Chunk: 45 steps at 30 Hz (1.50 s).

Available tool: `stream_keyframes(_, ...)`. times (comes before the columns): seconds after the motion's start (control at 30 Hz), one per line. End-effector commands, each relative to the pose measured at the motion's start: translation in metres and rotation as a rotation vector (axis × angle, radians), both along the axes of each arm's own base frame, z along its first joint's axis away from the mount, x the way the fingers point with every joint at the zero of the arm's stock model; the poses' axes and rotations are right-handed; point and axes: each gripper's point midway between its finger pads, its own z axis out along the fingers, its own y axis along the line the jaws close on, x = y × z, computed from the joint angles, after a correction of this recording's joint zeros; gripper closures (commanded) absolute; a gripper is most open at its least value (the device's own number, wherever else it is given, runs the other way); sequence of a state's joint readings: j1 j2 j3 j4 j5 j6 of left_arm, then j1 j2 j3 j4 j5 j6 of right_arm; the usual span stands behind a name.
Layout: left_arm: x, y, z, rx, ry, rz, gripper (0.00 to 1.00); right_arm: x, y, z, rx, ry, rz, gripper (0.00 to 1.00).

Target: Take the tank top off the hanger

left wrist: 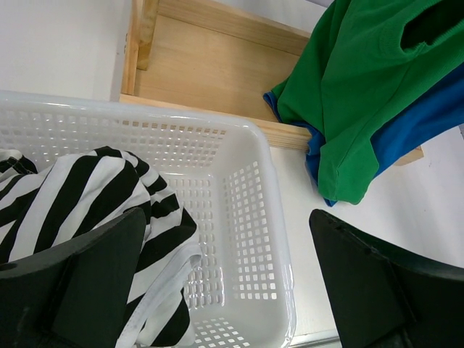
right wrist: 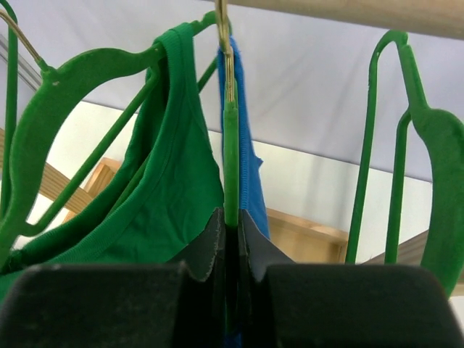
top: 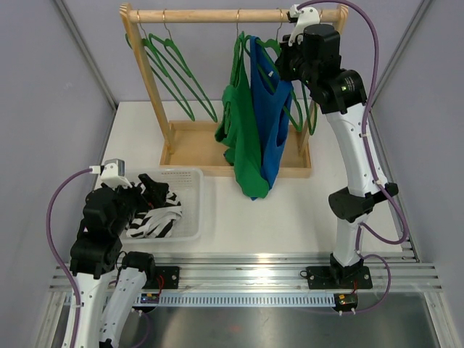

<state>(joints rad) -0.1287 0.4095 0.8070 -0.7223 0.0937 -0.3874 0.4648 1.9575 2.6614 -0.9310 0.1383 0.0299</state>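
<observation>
A blue tank top hangs on a green hanger from the wooden rail, right beside a green tank top. My right gripper is up at the rail. In the right wrist view its jaws are shut on the green hanger's thin bar, with the blue fabric just behind and the green tank top to the left. My left gripper hovers open over the white basket, holding nothing.
A black-and-white striped garment lies in the basket at the front left. Empty green hangers hang at the rail's left, another just right of my right gripper. The rack's wooden base lies under the clothes.
</observation>
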Motion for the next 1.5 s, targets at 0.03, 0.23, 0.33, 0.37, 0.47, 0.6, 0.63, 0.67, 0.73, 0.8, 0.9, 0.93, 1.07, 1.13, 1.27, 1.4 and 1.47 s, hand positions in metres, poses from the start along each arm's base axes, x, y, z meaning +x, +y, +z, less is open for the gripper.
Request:
stream_keyframes(0.03,0.006,-0.006,0.008,0.003,-0.046,-0.043,0.01,-0.007,0.003,0.037,0.047,-0.109,0.011,0.96)
stream_keyframes(0.23,0.006,-0.007,0.009,0.001,-0.047,-0.047,0.01,-0.021,-0.004,0.067,0.095,-0.177,-0.004,1.00)
stream_keyframes(0.33,0.005,-0.007,0.009,0.000,-0.050,-0.049,0.01,-0.028,-0.010,0.078,0.103,-0.204,-0.014,1.00)
stream_keyframes(0.37,0.005,-0.007,0.009,0.000,-0.053,-0.049,0.01,-0.028,-0.011,0.079,0.104,-0.204,-0.020,1.00)
stream_keyframes(0.47,0.003,-0.010,0.011,-0.001,-0.062,-0.066,0.01,-0.036,-0.016,0.092,0.128,-0.236,-0.024,1.00)
stream_keyframes(0.6,-0.003,-0.016,0.019,-0.009,-0.107,-0.110,0.01,-0.043,-0.021,0.103,0.139,-0.268,-0.033,1.00)
stream_keyframes(0.63,-0.005,-0.016,0.023,-0.010,-0.130,-0.110,0.01,-0.044,-0.023,0.105,0.142,-0.273,-0.036,1.00)
stream_keyframes(0.67,-0.007,-0.016,0.024,-0.011,-0.138,-0.111,0.01,-0.045,-0.023,0.105,0.139,-0.272,-0.039,1.00)
stream_keyframes(0.73,-0.008,-0.017,0.025,-0.013,-0.147,-0.117,0.01,-0.049,-0.026,0.107,0.140,-0.274,-0.042,1.00)
stream_keyframes(0.8,-0.008,-0.019,0.026,-0.014,-0.149,-0.130,0.01,-0.053,-0.026,0.106,0.143,-0.262,-0.033,1.00)
stream_keyframes(0.9,-0.009,-0.021,0.030,-0.009,-0.152,-0.146,0.01,-0.069,-0.032,0.107,0.164,-0.251,-0.024,1.00)
stream_keyframes(0.93,-0.009,-0.020,0.031,-0.009,-0.153,-0.144,0.01,-0.079,-0.035,0.104,0.163,-0.239,-0.016,1.00)
stream_keyframes(1.07,-0.010,-0.022,0.052,-0.020,-0.198,-0.153,0.01,-0.105,-0.038,0.094,0.173,-0.215,0.035,1.00)
stream_keyframes(1.13,-0.005,-0.026,0.059,-0.034,-0.193,-0.167,0.01,-0.123,-0.043,0.084,0.169,-0.202,0.056,1.00)
stream_keyframes(1.27,-0.002,-0.040,0.090,-0.094,-0.233,-0.230,0.01,-0.157,-0.050,0.065,0.189,-0.180,0.097,1.00)
stream_keyframes(1.4,0.001,-0.056,0.125,-0.147,-0.295,-0.305,0.01,-0.195,-0.060,0.035,0.194,-0.120,0.139,1.00)
stream_keyframes(1.47,0.003,-0.066,0.136,-0.154,-0.303,-0.338,0.01,-0.224,-0.060,0.015,0.213,-0.086,0.208,1.00)
